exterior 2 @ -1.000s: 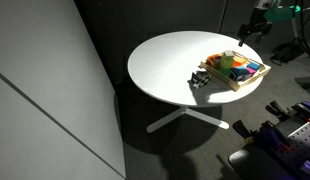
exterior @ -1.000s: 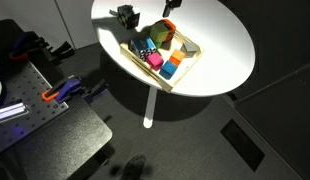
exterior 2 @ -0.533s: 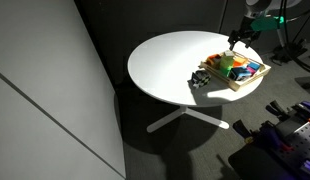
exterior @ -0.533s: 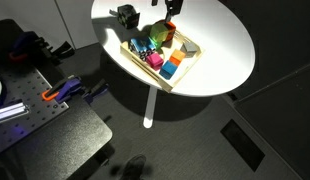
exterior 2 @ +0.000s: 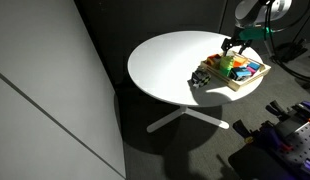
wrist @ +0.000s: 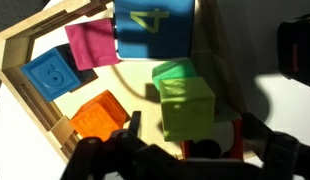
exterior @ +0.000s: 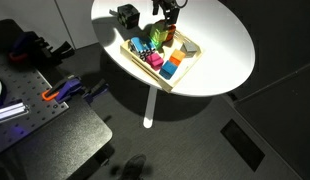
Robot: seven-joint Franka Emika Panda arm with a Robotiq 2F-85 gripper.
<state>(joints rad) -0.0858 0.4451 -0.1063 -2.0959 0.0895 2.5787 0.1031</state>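
Note:
A wooden tray point(exterior: 188, 68) of colored blocks sits on a round white table point(exterior: 217, 30); both also show in an exterior view, the tray point(exterior 2: 231, 88) on the table point(exterior 2: 163, 60). My gripper point(exterior: 167, 18) point(exterior 2: 232, 45) hangs low over the tray's far end. In the wrist view its fingers point(wrist: 190, 152) are spread apart just beside a green block point(wrist: 183, 100), with a red piece point(wrist: 240, 140) partly hidden between them. Around these lie an orange block point(wrist: 97, 115), a blue "5" block point(wrist: 55, 72), a magenta block point(wrist: 93, 45) and a blue "4" block point(wrist: 153, 30).
A small black object point(exterior: 125, 16) point(exterior 2: 198, 80) stands on the table right beside the tray. A dark bench with clamps and tools point(exterior: 45, 95) is close to the table edge. More equipment point(exterior 2: 285, 130) sits low beside the table.
My gripper has come down from above the table's far edge to just over the blocks at the tray's end. The tray and blocks have not moved.

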